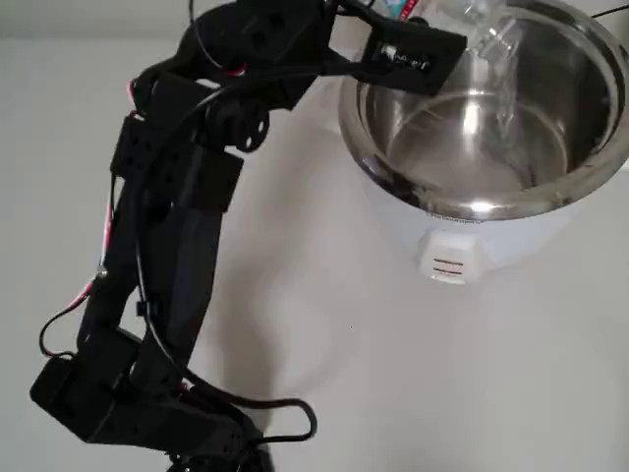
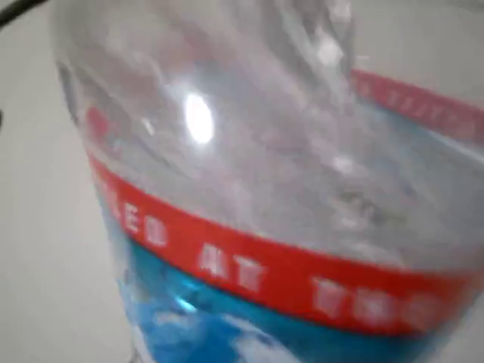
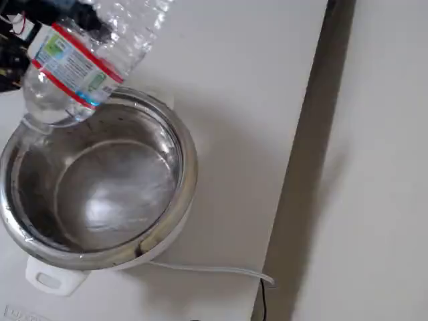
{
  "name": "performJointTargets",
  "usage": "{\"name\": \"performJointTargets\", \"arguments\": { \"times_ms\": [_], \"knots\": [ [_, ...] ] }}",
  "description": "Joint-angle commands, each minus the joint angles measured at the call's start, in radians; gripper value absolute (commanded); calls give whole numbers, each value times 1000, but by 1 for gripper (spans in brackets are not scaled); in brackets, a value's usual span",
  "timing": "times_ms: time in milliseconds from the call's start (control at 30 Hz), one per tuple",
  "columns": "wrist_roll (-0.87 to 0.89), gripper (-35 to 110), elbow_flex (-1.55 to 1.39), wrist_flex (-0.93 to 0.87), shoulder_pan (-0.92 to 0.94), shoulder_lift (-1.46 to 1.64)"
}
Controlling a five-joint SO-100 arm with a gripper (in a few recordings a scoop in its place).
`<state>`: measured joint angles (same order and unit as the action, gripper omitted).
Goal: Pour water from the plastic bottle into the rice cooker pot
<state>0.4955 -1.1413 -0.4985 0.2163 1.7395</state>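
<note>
The plastic bottle (image 3: 79,63) hangs tilted over the rice cooker pot (image 3: 189,167), neck down, with its mouth just inside the rim on the left of the fixed view. Water sits in its lower end near the neck. My black gripper (image 1: 421,31) is shut on the bottle (image 1: 484,37) around its label, above the far edge of the pot (image 1: 472,205) in the overhead view. In the wrist view the bottle (image 2: 265,265) is very close, with its red band and blue label blurred. The pot's steel inside is shiny; I cannot tell how much water lies in it.
The pot is seated in a white cooker body (image 1: 462,251) with a handle tab (image 3: 47,277). A pale cable (image 3: 200,269) runs from the cooker toward the table's right edge (image 3: 294,167). The arm's black links (image 1: 167,226) cross the left of the overhead view.
</note>
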Motion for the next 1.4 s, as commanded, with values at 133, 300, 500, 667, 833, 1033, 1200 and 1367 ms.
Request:
{"name": "performJointTargets", "arguments": {
  "times_ms": [133,300,500,667,833,1033,1200,1367],
  "knots": [
    [21,8,124,-3,-15,-28],
    [52,8,130,-2,-29,-41],
    [137,8,132,-6,-25,-46],
    [164,8,132,0,-26,-55],
    [173,8,132,2,-28,-67],
    [189,8,132,8,-20,-75],
    [192,8,132,9,-15,-89],
    [192,8,132,5,-14,-95]
  ]
}}
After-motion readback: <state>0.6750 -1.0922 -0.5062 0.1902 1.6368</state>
